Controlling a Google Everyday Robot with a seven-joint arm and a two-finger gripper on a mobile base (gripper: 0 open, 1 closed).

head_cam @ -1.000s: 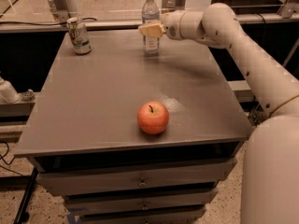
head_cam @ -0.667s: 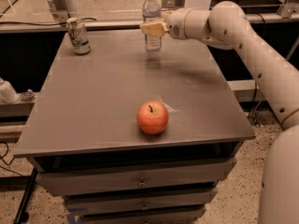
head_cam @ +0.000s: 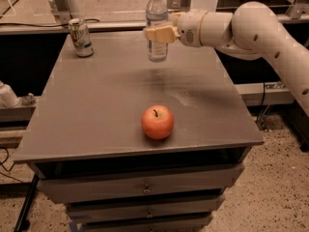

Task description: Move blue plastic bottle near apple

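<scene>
The blue plastic bottle [head_cam: 157,18], clear bluish with a white cap, is upright at the far middle of the grey table [head_cam: 96,105], held a little above its top. My gripper [head_cam: 158,34] reaches in from the right and is shut on the bottle's lower body with its tan fingers [head_cam: 155,33]. The red-orange apple [head_cam: 157,122] with a short dark stem sits near the table's front edge, well in front of the bottle and apart from it.
A green-and-white drink can [head_cam: 81,37] stands at the table's far left corner. My white arm [head_cam: 251,25] spans the far right side. Drawers [head_cam: 145,190] lie below the tabletop. A rail and posts run behind the table.
The bottle, held in my gripper, has risen slightly off the table and come a little toward the front. The apple and the can have not moved.
</scene>
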